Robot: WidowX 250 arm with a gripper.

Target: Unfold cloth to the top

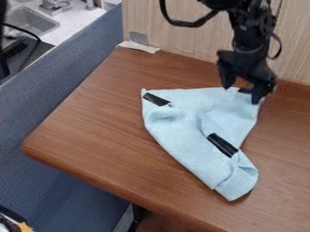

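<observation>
Where the wooden worktop (109, 131) nears the pale wall (176, 27), the black pincer (242, 94) hangs at the upper right of the frame, its two fingers spread wide. Between and below its tips lies the top right corner of the light blue cloth (181, 140); whether the tips touch the fabric I cannot tell. From that corner the cloth spreads leftward and down, most of it lower in the frame than the pincer. Its upper edge runs to a corner near the middle of the frame, marked by a black strip (156, 99); its sides narrow toward a folded, rounded end at the lower right. A second dark patch (222, 145) crosses the right side, and creases bunch below the upper left corner.
</observation>
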